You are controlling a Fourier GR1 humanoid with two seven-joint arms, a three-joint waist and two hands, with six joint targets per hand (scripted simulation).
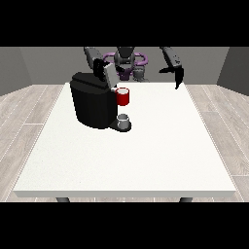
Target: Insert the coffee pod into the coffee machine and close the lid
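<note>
Standing on the far left part of the white table (146, 160) is the black coffee machine (92, 104), w/ its grey lid (110, 74) tilted up at the top right corner, i.e. not closed. A red thing at the machine (123, 97) sits just under the lid, at the machine's right side. Below that, on the machine's dark base, is a small grey thing (124, 120), cup-shaped; can't tell if it's the coffee pod or a cup, so the pod's spot can't be given w/ certainty. The hand at the view's left (101, 66) is up at the lid, touching or right behind it; its fingers are too small and dark to read, can't tell if released or clenched. The hand at the view's right (178, 75) hangs above the table's far right edge, well apart from the machine, fingers pointing down and looking relaxed, grasping nothing. The robot's torso (127, 61) shows behind the machine, at the table's far side.
</note>
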